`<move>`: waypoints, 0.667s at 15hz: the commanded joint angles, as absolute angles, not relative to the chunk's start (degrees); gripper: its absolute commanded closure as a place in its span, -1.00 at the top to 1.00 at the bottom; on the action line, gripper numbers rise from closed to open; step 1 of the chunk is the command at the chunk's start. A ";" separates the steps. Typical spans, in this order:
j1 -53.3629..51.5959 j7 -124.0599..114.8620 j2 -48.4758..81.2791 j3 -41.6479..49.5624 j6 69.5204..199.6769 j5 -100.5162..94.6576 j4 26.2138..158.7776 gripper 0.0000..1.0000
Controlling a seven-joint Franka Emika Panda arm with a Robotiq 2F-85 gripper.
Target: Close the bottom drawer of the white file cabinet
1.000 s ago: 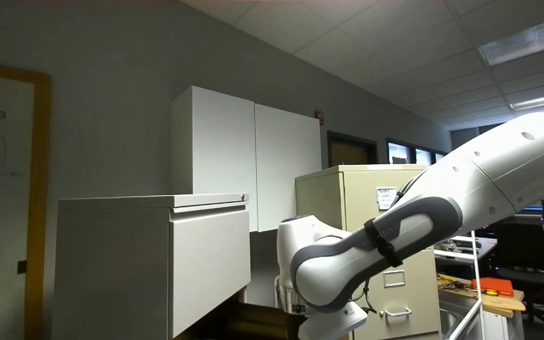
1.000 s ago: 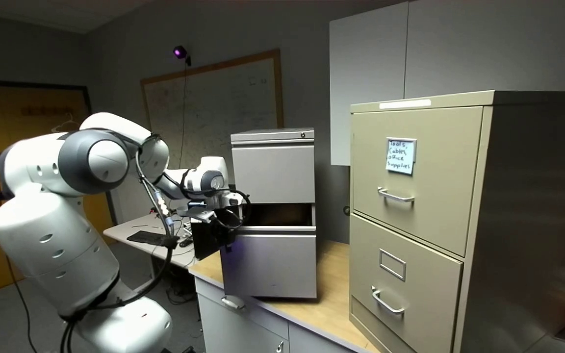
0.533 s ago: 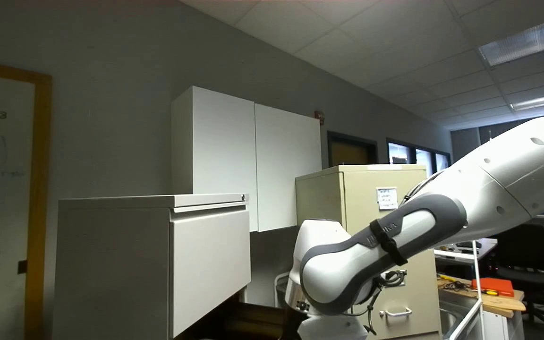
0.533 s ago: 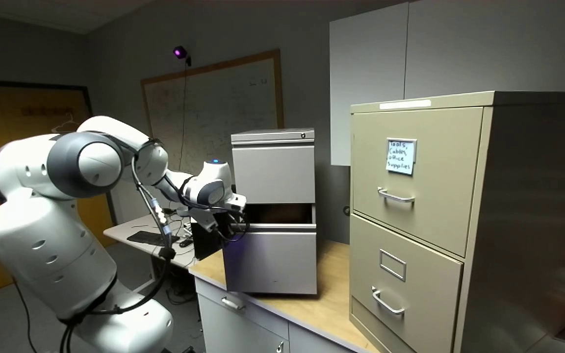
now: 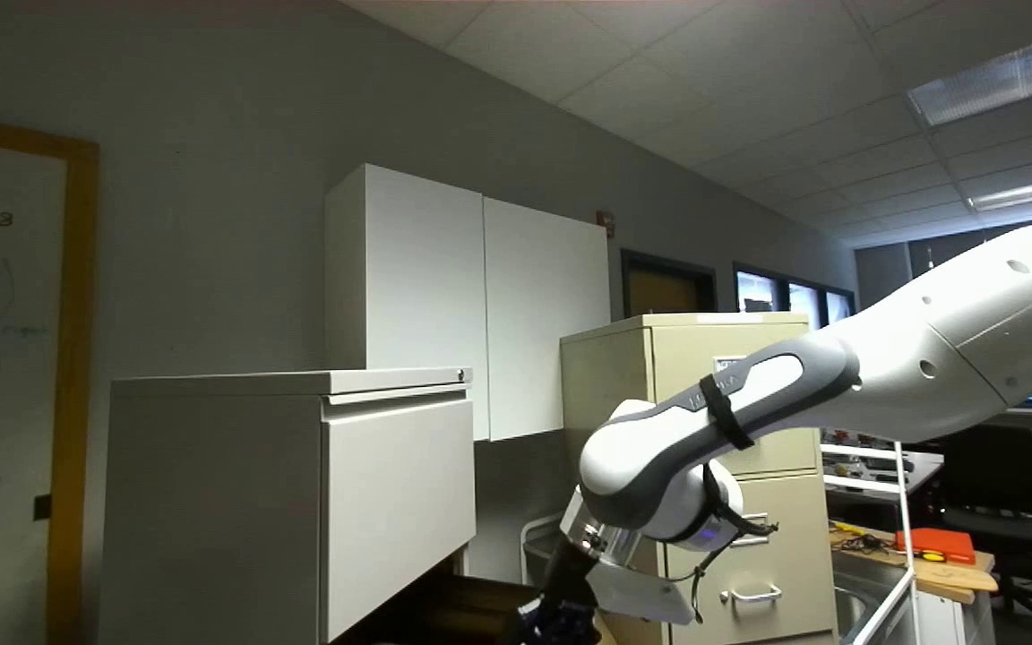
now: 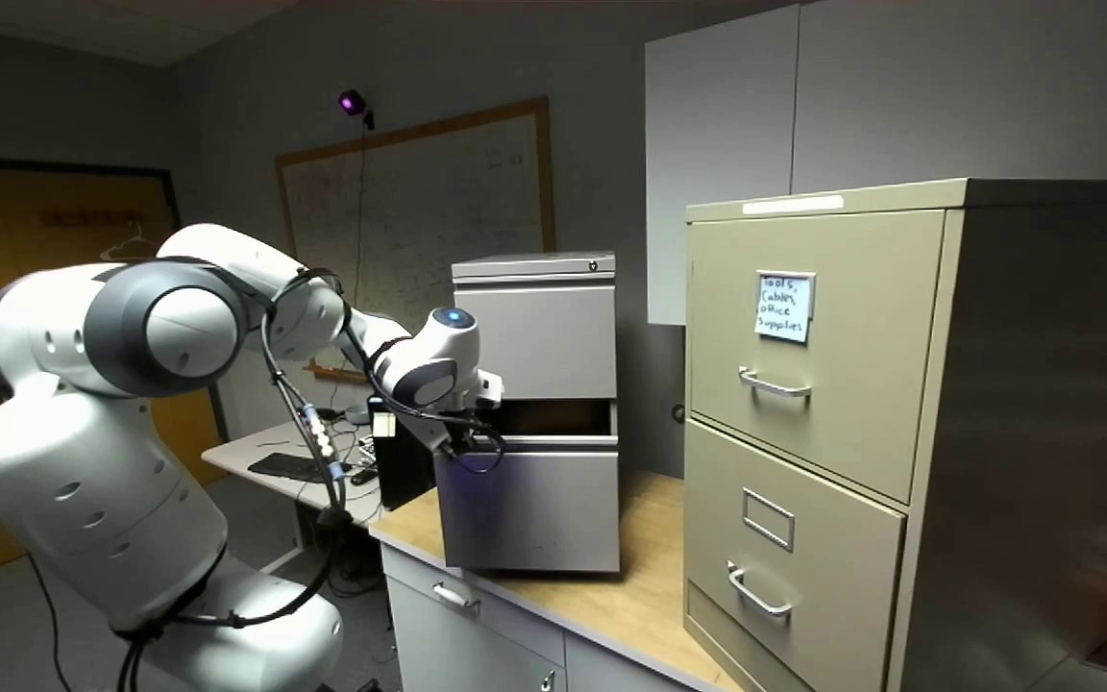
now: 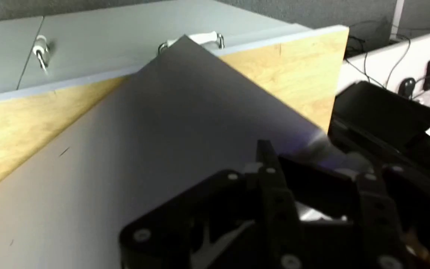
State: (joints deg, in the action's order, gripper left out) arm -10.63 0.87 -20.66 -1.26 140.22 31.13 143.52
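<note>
The white file cabinet (image 5: 211, 502) stands on a wooden counter and also shows in an exterior view (image 6: 534, 341) with its upper drawer shut. The bottom drawer (image 6: 534, 514) is partly pulled out, with a dark gap above its front. Its dark inside (image 5: 480, 605) shows low in an exterior view. In the wrist view the drawer front (image 7: 170, 116) is a big grey panel. My gripper (image 7: 315, 164) is at the drawer's upper corner, fingers nearly closed, one finger overlapping the front; whether it touches is unclear. The gripper (image 5: 556, 623) is cut off by the frame edge there.
The beige cabinet (image 6: 813, 356) stands beside the white one. The wooden counter (image 6: 654, 538) has a handled cupboard below. A desk with a keyboard (image 6: 289, 466) and a dark monitor (image 6: 400, 471) is behind the arm. Cables hang from the wrist. White cupboards (image 5: 426, 296) hang on the wall.
The bottom drawer has slid slightly inward. My hand has tilted and shifted along the drawer, toward the beige cabinet; the arm's links have swung with it.
</note>
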 commanded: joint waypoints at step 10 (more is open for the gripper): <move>-6.50 10.57 -17.40 6.99 144.48 37.13 133.69 -0.99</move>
